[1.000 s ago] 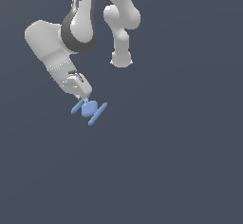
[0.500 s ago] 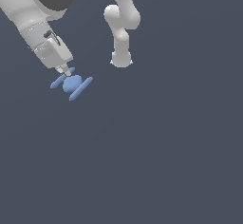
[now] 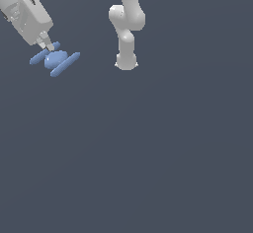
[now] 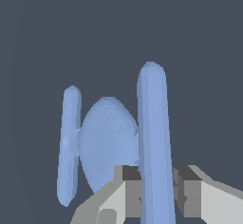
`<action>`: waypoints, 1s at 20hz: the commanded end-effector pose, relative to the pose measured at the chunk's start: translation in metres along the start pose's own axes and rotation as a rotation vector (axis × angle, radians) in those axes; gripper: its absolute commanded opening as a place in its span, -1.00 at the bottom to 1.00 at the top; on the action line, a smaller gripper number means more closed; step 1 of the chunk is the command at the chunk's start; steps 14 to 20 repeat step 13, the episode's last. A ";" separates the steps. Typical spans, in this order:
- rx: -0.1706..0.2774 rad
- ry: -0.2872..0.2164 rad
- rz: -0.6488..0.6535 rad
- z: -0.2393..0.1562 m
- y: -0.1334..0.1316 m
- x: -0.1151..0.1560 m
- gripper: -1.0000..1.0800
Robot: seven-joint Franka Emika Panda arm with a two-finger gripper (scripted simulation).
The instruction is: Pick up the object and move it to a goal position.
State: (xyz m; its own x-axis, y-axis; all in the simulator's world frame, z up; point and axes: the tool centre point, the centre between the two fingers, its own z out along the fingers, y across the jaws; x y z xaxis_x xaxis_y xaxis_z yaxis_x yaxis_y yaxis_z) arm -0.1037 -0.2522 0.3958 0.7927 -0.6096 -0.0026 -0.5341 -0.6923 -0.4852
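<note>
Object: the light-blue item, a round ball between two long bars [image 3: 55, 59], is carried just beneath the tool.
Tool [image 4: 156, 194]: clenched on one bar, so the ball hangs clear beside it for transport.

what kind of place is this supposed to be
Most likely a bare simulated test scene, not a real room: a flat, featureless grey backdrop, a smooth white rendered arm, and a gripper holding one plain light-blue object.
</note>
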 end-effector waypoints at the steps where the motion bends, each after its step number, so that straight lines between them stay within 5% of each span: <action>1: 0.000 -0.002 0.000 -0.018 0.000 0.000 -1.00; 20: 0.003 -0.002 -0.002 -0.053 0.001 0.003 -1.00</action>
